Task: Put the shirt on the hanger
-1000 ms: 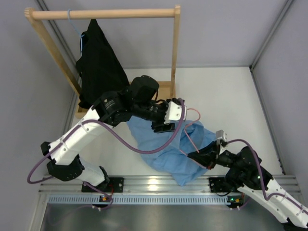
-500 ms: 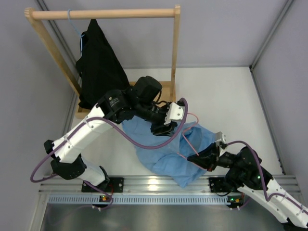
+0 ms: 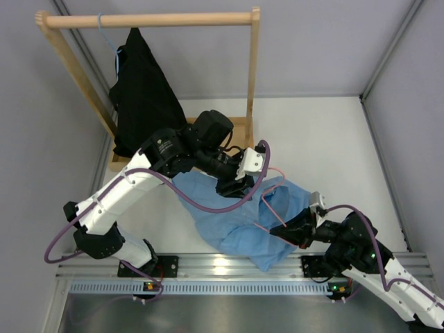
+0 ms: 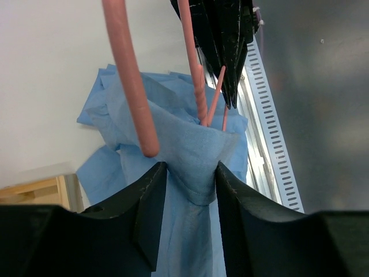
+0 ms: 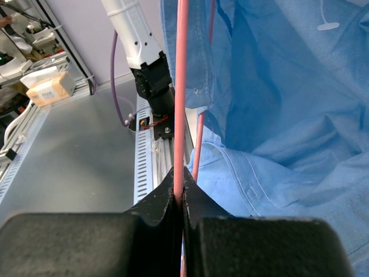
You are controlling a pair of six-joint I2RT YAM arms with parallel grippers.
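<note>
Surface: white tabletop, matte, bounded by plain grey walls at the back and on both sides. A slotted aluminium rail carrying the arm bases runs along the near edge, with a grey metal bench beyond it.

Back left: light wooden clothes rack. A black garment hangs from its bar on a thin blue hanger.

Light blue collared fabric shirt: bunched on the table near the middle front, between the two arms. Its lower edge reaches the rail.

Left gripper: partly open, closing on a raised fold of the shirt. The cloth fills the gap and touches both fingers.

Right gripper: jaws clamped tight on the thin pink wire hanger. The wire runs from the jaws up into the shirt, and further pink strands pass into the fold beside the left gripper.
</note>
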